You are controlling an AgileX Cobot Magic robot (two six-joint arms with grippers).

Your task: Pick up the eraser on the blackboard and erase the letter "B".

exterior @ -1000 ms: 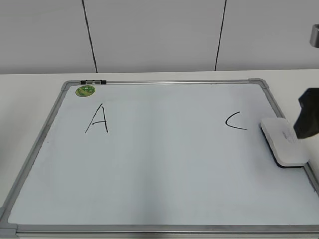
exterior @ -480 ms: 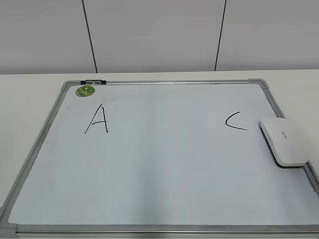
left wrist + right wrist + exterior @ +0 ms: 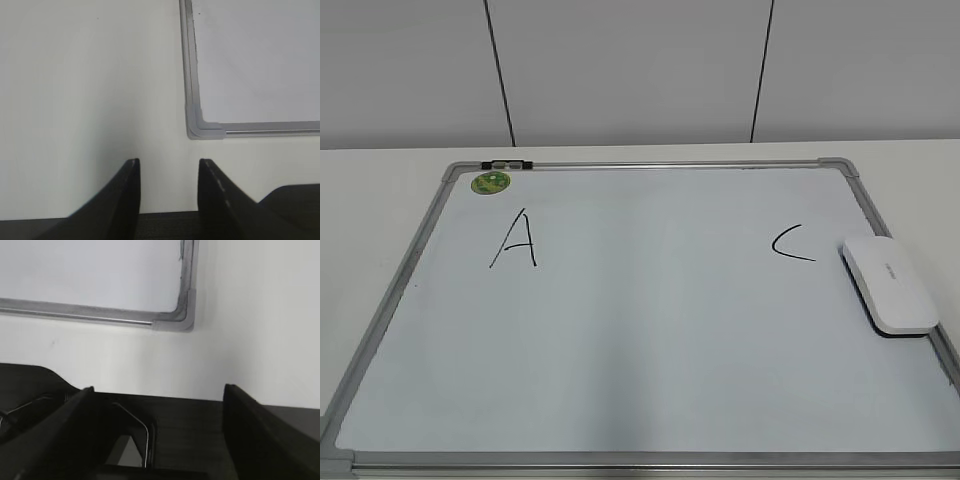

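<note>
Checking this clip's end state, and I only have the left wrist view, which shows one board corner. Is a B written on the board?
Observer: No B shows. The exterior view has only an A and a C on the blackboard.
Operator: Where is the eraser?
Observer: The eraser lies flat by the board's right frame, just right of the C, with no gripper on it.

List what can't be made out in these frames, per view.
- Eraser: grey print on top too small to read, exterior view.
- Blackboard: near corners cut off by the frame edge, exterior view; each wrist view catches one corner only, no letters.
- Green sticker: design too small, exterior view.
- Left hand, right hand: both outside the exterior view.
</note>
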